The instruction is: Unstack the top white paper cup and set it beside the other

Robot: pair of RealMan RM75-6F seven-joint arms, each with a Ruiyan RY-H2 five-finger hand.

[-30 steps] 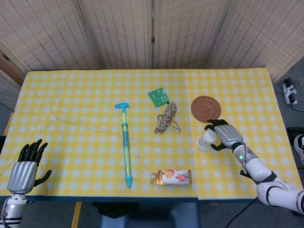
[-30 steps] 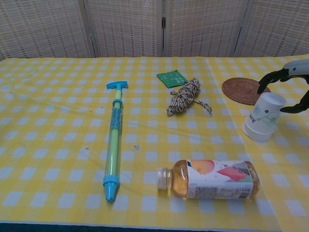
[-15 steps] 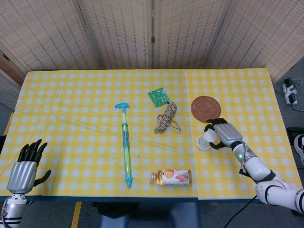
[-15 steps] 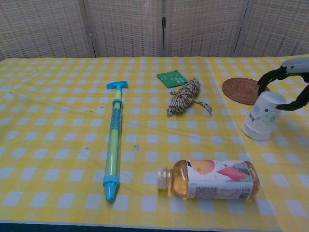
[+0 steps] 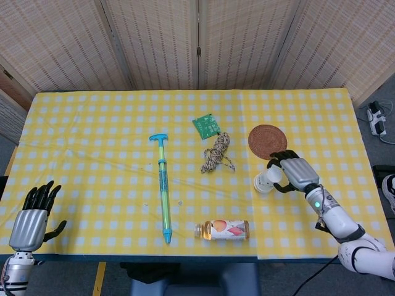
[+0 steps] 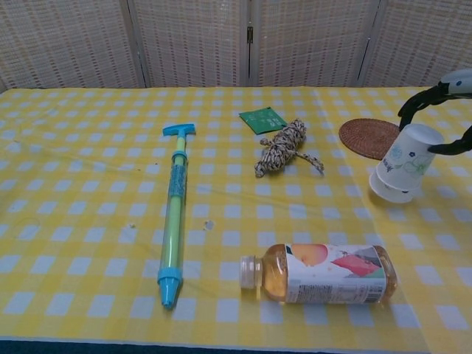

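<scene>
My right robot hand (image 5: 295, 174) grips the stack of white paper cups (image 6: 402, 165) at the right side of the worktop (image 5: 92, 142), just near of the round woven coaster (image 5: 268, 140). The cups are inverted, rims down. In the chest view the stack leans, its closed end toward my robot hand and its rim apparently raised on one side; I cannot tell whether any part of the rim touches the cloth. My dark fingers (image 6: 420, 104) wrap the upper part of the stack from the far side, the thumb on the near side.

My left robot hand (image 5: 31, 217) is at the near left corner of the worktop, fingers spread, holding nothing.

Handling assessment: the cups look thin-walled and very light, easily crushed or ovalled by a firm squeeze, and nested cups tend to bind. The hold is best placed on the stiffer closed end of the top cup, with light pressure. In my judgement both cups are coming up together, so the lower rim needs restraining for the separation. A printed pattern shows on the side wall.

Other items: a blue and green pump toy (image 5: 163, 187), a coil of rope (image 5: 216, 153), a green circuit board (image 5: 206, 125) and a bottle (image 5: 223, 229) lying on its side.
</scene>
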